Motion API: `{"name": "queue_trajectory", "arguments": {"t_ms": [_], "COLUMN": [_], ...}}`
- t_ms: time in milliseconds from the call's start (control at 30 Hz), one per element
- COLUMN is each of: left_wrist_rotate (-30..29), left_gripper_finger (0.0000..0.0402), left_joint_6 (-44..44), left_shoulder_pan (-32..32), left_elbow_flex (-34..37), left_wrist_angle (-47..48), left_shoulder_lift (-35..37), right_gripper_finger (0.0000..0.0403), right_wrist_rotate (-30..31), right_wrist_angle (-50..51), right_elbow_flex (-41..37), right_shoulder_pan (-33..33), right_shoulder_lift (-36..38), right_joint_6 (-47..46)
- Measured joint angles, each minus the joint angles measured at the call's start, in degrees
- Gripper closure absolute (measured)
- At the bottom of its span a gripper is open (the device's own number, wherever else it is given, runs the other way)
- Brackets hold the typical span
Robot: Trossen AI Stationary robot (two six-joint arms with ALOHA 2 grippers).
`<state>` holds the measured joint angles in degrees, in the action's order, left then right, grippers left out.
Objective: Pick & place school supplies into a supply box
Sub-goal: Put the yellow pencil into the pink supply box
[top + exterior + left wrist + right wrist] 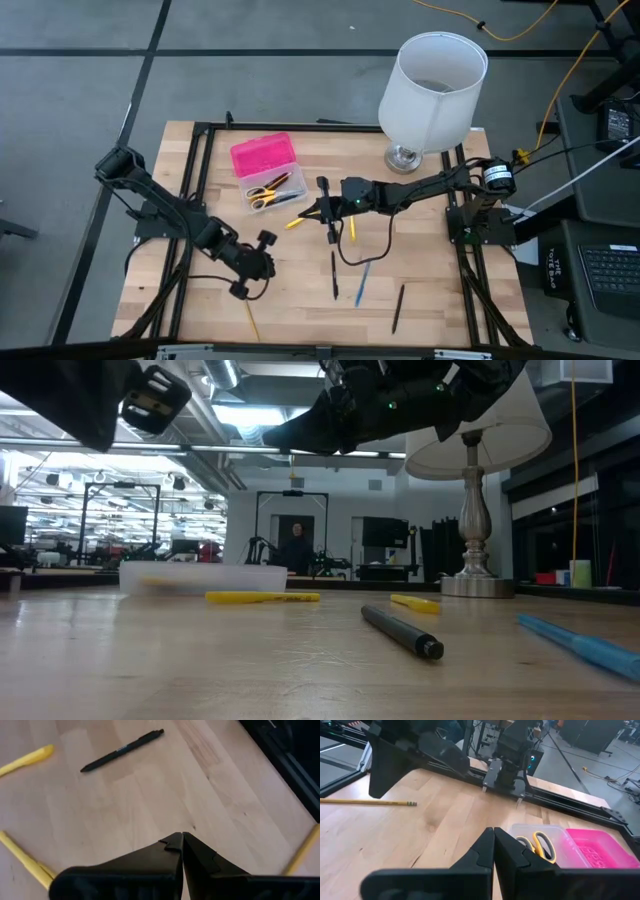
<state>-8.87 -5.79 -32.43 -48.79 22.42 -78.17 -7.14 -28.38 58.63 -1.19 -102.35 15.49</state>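
Observation:
The supply box lies open at the table's far left: its pink lid (pixel 262 155) and, beside it, its clear base (pixel 275 190) with yellow-handled scissors (pixel 540 845) inside. Loose on the wood lie yellow pens (pixel 293 224) (pixel 351 228), black pens (pixel 334 275) (pixel 398 307), a blue pen (pixel 362 282) and a pencil (pixel 250 320). My right gripper (pixel 308 214) hovers shut and bare beside the base, above the yellow pen. My left gripper (pixel 270 268) is shut and bare too, tilted down over bare wood (pixel 150 805) left of the black pen (pixel 122 751).
A white lampshade on a metal foot (pixel 430 90) stands at the far right corner. A black frame (pixel 195 180) runs round the table's edges. The pencil (pixel 370 802) lies on the wood near the left arm. Cables trail off the right side.

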Motion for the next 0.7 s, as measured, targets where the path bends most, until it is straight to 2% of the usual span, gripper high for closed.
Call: {"name": "queue_trajectory", "arguments": {"t_ms": [367,533,700], "left_wrist_rotate": [0.19,0.20,0.51], "left_gripper_finger": [0.0397,0.0391,0.0345], "left_joint_6": [-0.93,-3.09,-6.27], "left_shoulder_pan": [-5.63,-7.32,-7.41], "left_elbow_flex": [-4.48,-4.48,-4.48], "left_wrist_angle": [10.18,11.27,11.17], "left_shoulder_lift": [0.00,0.00,0.00], "right_gripper_finger": [0.0392,0.0392,0.0392], "right_wrist_rotate": [0.53,6.10,11.28], "right_wrist_angle": [-0.02,0.00,-0.39], "right_elbow_flex": [0.00,0.00,0.00], "right_shoulder_pan": [-0.50,-2.80,-5.35], "right_shoulder_lift": [0.00,0.00,0.00], "right_joint_6": [-4.79,-4.92,-5.02]}}
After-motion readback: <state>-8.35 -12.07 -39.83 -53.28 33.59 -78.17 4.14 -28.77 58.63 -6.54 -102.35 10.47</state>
